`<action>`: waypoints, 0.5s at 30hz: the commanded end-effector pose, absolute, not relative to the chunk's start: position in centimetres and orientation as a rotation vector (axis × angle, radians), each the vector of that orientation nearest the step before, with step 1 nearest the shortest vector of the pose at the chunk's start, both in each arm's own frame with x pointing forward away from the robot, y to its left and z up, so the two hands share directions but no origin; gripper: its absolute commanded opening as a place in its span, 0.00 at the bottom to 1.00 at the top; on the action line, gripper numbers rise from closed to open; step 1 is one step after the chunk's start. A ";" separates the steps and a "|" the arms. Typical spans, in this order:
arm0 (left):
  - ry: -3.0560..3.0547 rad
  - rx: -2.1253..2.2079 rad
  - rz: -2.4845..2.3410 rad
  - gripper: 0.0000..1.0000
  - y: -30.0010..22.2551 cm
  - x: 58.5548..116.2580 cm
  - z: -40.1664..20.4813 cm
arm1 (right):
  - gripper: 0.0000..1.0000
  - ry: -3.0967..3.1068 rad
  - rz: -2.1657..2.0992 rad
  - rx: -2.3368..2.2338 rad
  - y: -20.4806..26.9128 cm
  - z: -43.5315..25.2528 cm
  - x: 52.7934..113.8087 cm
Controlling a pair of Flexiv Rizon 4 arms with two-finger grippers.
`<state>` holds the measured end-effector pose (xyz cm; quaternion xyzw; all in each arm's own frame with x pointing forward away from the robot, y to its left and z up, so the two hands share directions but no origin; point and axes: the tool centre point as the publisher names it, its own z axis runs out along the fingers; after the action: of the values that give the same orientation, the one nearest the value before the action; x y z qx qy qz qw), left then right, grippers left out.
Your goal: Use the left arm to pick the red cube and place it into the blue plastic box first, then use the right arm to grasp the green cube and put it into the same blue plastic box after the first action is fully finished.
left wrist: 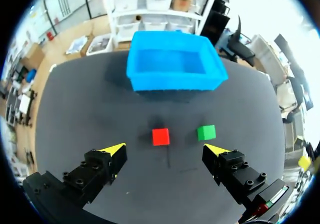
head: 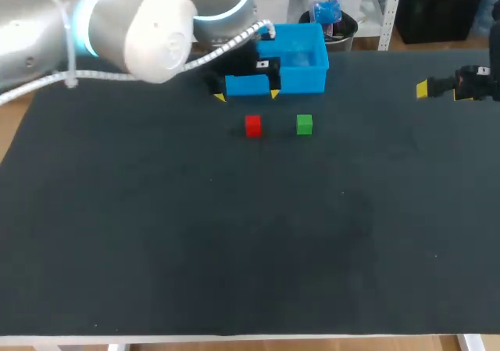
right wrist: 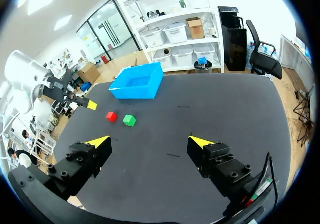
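Observation:
The red cube [head: 252, 125] and the green cube [head: 305, 124] sit side by side on the black table, a short way in front of the blue plastic box [head: 301, 80]. My left gripper [head: 247, 95] hangs open above the table between the box and the cubes. In the left wrist view the left gripper [left wrist: 166, 150] is open and empty. The red cube [left wrist: 160, 136] lies just ahead, between the fingers' lines. The green cube [left wrist: 206, 132] is near one tip and the box [left wrist: 175, 79] stands further ahead. My right gripper [head: 426, 90] stays open at the far right. Its wrist view shows the right gripper [right wrist: 150, 142] empty, far from the red cube [right wrist: 111, 116], the green cube [right wrist: 129, 119] and the box [right wrist: 134, 91].
The black table [head: 234, 249] stretches wide in front of the cubes. The box holds nothing that I can see. My left arm's big white joints reach in over the table's back left corner.

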<state>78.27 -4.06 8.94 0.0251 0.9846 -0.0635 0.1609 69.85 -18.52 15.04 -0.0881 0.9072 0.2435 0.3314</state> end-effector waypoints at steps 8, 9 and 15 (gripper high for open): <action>2.849 0.042 -0.146 1.00 -4.9 79.3 6.8 | 1.00 2.372 0.635 -0.231 -18.5 15.0 69.9; 2.854 0.038 -0.145 1.00 -4.9 79.3 6.6 | 1.00 2.372 0.635 -0.231 -18.5 15.0 69.9; 2.892 0.018 -0.139 1.00 -4.9 79.2 5.0 | 1.00 2.372 0.635 -0.231 -18.5 15.0 69.9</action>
<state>78.69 -4.65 5.63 0.0062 0.9907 -0.0480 0.1275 69.85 -18.52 15.04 -0.0881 0.9072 0.2435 0.3315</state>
